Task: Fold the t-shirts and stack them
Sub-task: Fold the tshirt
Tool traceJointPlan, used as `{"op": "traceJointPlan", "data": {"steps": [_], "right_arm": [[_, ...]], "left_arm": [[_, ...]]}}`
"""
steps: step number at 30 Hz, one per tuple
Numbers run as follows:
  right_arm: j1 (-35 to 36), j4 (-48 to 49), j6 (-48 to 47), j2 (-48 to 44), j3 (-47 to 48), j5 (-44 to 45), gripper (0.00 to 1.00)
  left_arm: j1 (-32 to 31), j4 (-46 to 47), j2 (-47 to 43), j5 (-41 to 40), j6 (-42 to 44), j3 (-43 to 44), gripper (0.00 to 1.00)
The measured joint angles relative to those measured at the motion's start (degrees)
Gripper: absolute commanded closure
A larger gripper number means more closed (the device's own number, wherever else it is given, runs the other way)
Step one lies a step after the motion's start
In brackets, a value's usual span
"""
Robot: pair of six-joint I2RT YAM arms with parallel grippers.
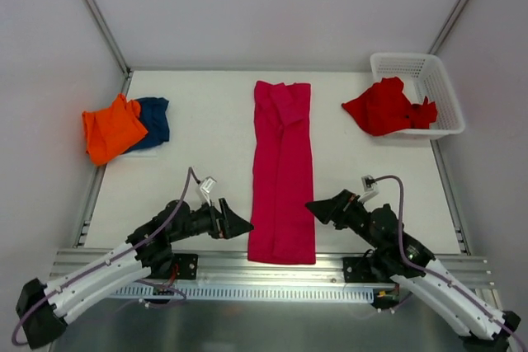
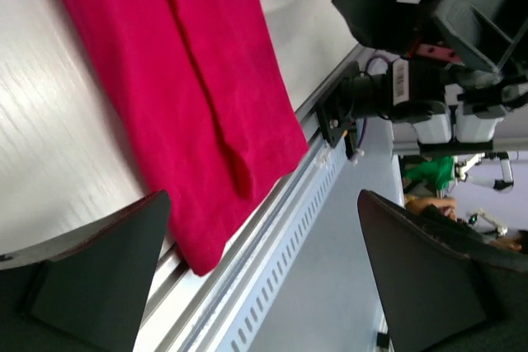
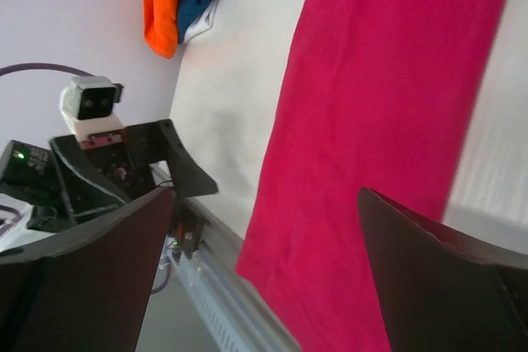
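T-shirts lie across the counter [image 1: 206, 133]: the orange t-shirt [image 1: 111, 129] overlaps the navy t-shirt [image 1: 155, 119] at the left edge. The magenta-pink t-shirt [image 1: 282, 175] is a long strip down the middle, and the red t-shirt [image 1: 386, 107] hangs half out of the mesh basket [image 1: 441, 80] at the far right corner. The cloth looks soft, light and limp, probably best pinched at the strip's near corners, which the left fingers [image 2: 99, 269] and right fingers [image 3: 82, 269] flank, both spread wide and empty.

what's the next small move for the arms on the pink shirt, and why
Probably lower the left gripper and right gripper, both open, onto the near corners of the magenta-pink shirt. It lies as a long narrow strip between them, not yet folded crosswise.
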Motion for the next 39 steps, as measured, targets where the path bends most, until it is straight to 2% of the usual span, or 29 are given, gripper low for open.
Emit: {"op": "traceJointPlan", "data": {"steps": [4, 8, 10, 13, 15, 24, 30, 39], "right_arm": [[10.4, 0.2, 5.5, 0.1, 0.1, 7.8, 0.00], [23.1, -0.5, 12.9, 8.7, 0.3, 18.1, 0.01], [29.9, -1.2, 17.3, 13.7, 0.4, 23.1, 0.01], [39.5, -6.0, 24.9, 21.4, 1.7, 30.8, 0.01], [42.9, -10.2, 29.0, 26.1, 3.1, 35.2, 0.01], [48.4, -25.9, 40.3, 38.2, 9.9, 44.0, 0.00], [51.4, -23.3, 43.6, 43.6, 9.9, 47.8, 0.00], [55.1, -12.7, 44.3, 57.5, 12.7, 51.0, 0.00]], "left_arm": [[-15.9, -1.1, 5.2, -11.8, -5.2, 0.0, 0.01], [-26.6, -1.3, 13.1, -21.7, -10.4, 0.0, 0.01], [-29.7, 0.5, 16.3, -25.2, -13.0, 0.8, 0.01], [-31.3, 2.5, 19.8, -28.1, -15.8, 1.4, 0.01], [-31.3, 3.6, 21.3, -29.2, -16.8, 1.6, 0.01], [-31.3, 4.2, 20.9, -30.8, -17.2, 1.5, 0.01], [-31.3, 7.3, 22.6, -30.7, -17.5, 1.1, 0.01], [-32.6, 20.0, 34.0, -29.6, -18.1, 1.1, 0.01]]}}
